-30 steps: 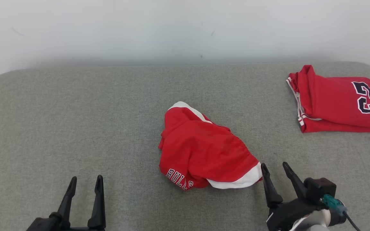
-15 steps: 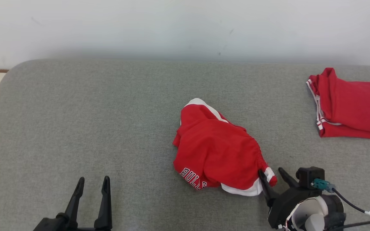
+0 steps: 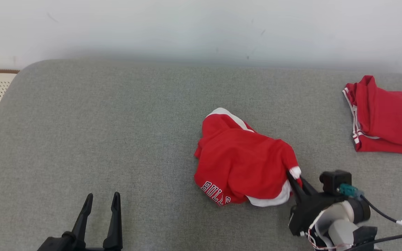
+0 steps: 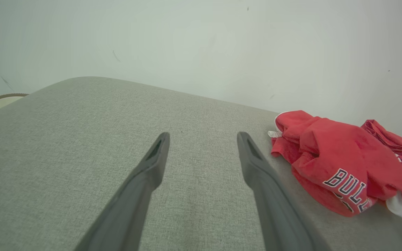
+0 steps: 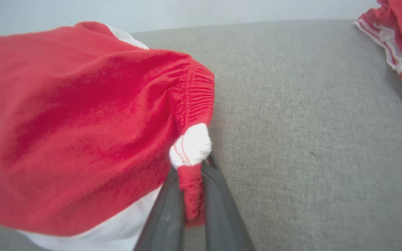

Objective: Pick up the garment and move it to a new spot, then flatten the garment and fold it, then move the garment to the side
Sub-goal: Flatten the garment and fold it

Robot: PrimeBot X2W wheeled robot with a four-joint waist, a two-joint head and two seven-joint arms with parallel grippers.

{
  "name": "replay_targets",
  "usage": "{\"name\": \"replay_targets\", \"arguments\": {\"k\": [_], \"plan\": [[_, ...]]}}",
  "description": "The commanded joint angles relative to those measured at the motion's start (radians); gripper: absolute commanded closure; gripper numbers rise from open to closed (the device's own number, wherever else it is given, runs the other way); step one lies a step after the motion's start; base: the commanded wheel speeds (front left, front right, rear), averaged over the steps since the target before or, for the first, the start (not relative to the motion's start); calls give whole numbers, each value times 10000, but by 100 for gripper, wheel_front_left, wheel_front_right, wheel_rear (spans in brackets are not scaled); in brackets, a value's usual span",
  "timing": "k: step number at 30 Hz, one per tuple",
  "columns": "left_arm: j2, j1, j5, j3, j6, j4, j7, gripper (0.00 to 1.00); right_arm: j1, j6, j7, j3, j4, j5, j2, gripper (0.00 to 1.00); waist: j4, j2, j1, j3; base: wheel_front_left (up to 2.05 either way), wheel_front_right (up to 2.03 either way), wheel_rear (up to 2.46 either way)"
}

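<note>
On the grey fabric surface (image 3: 117, 122), the low, forward-angled right gripper (image 3: 292, 179) pinches the red garment (image 3: 243, 164).

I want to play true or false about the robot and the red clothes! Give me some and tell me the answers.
1. The right gripper is pinching an edge of the crumpled red garment. True.
2. The left gripper is holding that garment too. False: it is open and apart from the garment, over the bare grey cushion.
3. The crumpled red garment is already folded flat. False: it sits in a bunched heap.
4. A second red garment lies off to the right, not touching the crumpled one. True.
</note>
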Motion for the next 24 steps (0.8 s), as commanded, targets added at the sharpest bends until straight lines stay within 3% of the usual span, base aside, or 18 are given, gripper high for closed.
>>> {"name": "replay_targets", "arguments": {"k": [1, 17, 24], "plan": [[-43, 44, 57, 83, -68, 59, -40, 0, -246, -6, -257, 96, -139, -36, -50, 100, -42, -1, -1, -112, 0, 0, 0], [-224, 379, 279, 422, -317, 253, -40, 0, -2889, -6, -442, 1062, -1425, 309, -59, 100, -87, -1, -1, -753, 0, 0, 0], [-266, 522, 351, 515, -310, 260, -42, 0, -3796, -6, -430, 1255, -1654, 513, 226, 100, -67, -1, -1, -888, 0, 0, 0]]}}
